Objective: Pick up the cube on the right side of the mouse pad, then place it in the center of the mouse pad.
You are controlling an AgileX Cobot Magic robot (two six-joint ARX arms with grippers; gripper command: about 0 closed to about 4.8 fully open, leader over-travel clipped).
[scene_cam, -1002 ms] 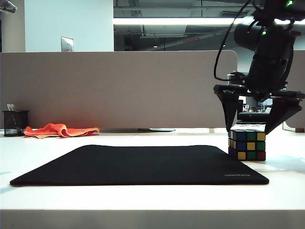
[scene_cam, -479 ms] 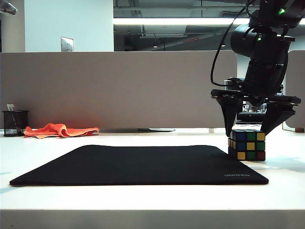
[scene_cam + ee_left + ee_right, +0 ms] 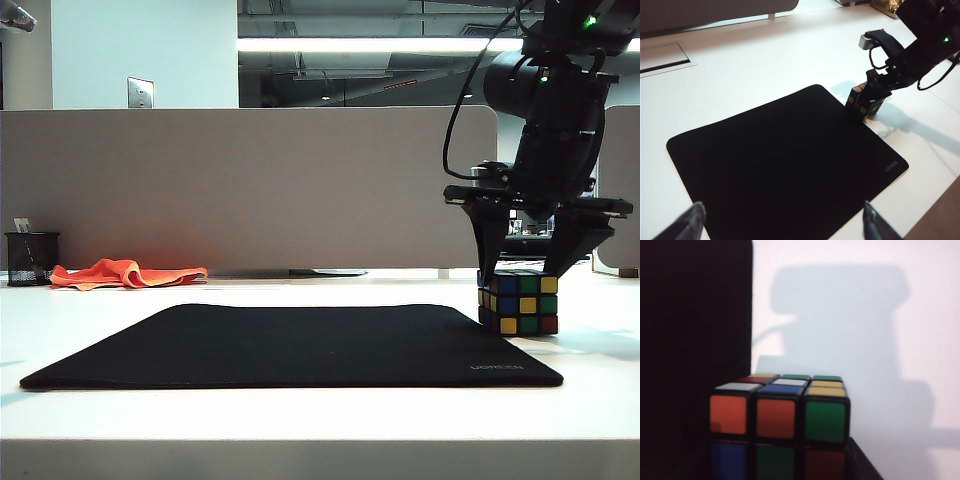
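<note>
The cube [image 3: 518,303] rests on the white table, touching the right edge of the black mouse pad [image 3: 300,345]. My right gripper [image 3: 518,275] points down over it, with one finger on each side of the cube's upper part. It is closed on the cube, and the gap is just as wide as the cube. In the right wrist view the cube [image 3: 780,412] fills the space between the fingers of the right gripper [image 3: 780,460], beside the mouse pad [image 3: 690,315]. My left gripper [image 3: 782,210] hangs wide open and empty off to the left of the mouse pad [image 3: 775,160], with the cube [image 3: 862,102] far from it.
An orange cloth [image 3: 125,272] and a black mesh pen cup [image 3: 30,258] lie at the far left, against the grey partition [image 3: 250,185]. A recessed plate [image 3: 662,57] is set into the table top.
My right gripper has sunk a little, and its fingers have drawn in from wide apart onto the cube's sides. The cube and the left gripper have stayed put.
</note>
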